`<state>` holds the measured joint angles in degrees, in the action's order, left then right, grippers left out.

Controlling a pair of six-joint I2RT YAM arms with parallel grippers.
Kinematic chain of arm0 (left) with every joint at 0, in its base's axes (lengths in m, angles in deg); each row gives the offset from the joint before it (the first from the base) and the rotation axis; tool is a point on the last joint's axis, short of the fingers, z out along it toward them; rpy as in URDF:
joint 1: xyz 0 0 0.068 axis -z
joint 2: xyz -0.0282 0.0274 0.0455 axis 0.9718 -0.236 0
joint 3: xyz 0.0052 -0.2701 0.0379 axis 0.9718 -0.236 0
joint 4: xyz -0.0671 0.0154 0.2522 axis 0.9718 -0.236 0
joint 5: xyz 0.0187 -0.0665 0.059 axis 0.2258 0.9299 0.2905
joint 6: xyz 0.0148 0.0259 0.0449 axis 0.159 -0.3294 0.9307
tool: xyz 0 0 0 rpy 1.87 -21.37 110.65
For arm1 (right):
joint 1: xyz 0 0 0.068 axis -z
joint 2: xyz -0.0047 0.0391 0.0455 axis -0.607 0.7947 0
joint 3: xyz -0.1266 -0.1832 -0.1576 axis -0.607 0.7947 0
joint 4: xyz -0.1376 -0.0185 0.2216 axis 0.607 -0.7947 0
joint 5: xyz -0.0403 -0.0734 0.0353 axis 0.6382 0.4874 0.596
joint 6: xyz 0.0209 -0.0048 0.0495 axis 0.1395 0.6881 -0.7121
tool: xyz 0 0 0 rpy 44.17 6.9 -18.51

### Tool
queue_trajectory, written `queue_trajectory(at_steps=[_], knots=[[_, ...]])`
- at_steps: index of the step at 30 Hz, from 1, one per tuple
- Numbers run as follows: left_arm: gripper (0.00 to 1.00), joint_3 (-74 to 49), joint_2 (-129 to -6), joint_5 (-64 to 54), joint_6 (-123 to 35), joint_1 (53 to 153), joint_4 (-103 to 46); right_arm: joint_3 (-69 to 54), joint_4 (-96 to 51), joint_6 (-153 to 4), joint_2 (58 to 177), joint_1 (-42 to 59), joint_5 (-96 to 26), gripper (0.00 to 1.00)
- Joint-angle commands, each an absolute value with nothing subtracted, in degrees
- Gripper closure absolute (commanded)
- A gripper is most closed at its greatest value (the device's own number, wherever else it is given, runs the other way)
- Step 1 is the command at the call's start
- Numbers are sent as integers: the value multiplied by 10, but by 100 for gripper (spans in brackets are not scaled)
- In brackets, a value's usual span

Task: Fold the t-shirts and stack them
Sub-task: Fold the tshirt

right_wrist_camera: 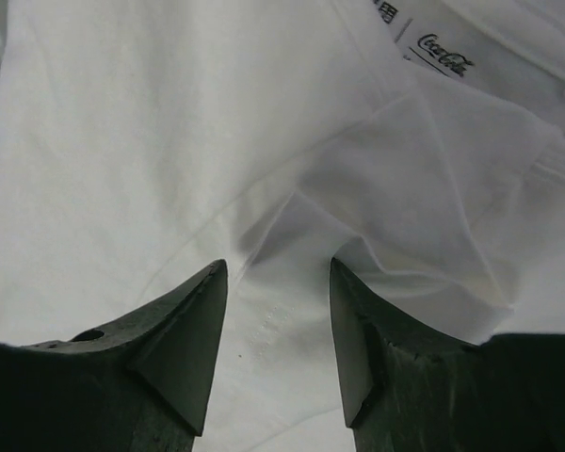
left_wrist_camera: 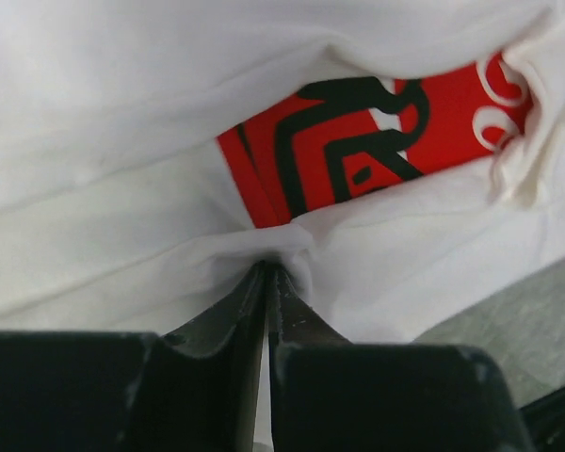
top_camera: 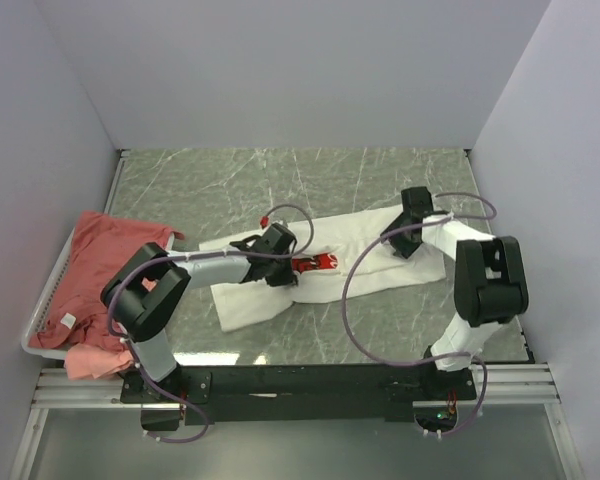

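Observation:
A white t-shirt (top_camera: 250,300) lies spread across the middle of the table, with a strip of its red print (top_camera: 318,263) showing between folds. My left gripper (top_camera: 282,268) is shut on a pinched ridge of the white t-shirt (left_wrist_camera: 122,122), just below the red print (left_wrist_camera: 377,132). My right gripper (top_camera: 401,245) stands open over the shirt's right end. Flat white fabric (right_wrist_camera: 122,141) lies between and under its fingertips (right_wrist_camera: 215,282), and a neck label (right_wrist_camera: 443,55) shows further off. Salmon-red t-shirts (top_camera: 110,250) lie heaped at the left.
The salmon-red shirts sit in a white wire basket (top_camera: 40,310) at the table's left edge, one spilling over its near corner. Grey marbled tabletop (top_camera: 280,180) stretches behind the white shirt. Walls close in on the left, back and right.

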<state>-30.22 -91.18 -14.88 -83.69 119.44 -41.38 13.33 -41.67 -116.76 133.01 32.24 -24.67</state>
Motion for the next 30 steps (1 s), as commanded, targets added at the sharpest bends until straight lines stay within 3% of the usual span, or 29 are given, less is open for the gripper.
queue_trajectory(at_steps=[1,9,21,26,30], knots=[[88,-293,-946,-98,-884,1241,-420,44,-466,-1101,1414,332,-263,46],[89,-238,-997,-34,-962,1297,-374,-214,-589,-1050,1563,331,-259,47],[84,-107,-1083,92,-1033,1297,-279,-587,-738,-998,1781,319,-269,46],[75,-78,-1081,122,-1030,1279,-261,-610,-708,-957,1783,320,-306,45],[67,-98,-1041,128,-997,1248,-258,-567,-665,-945,1708,321,-311,41]])
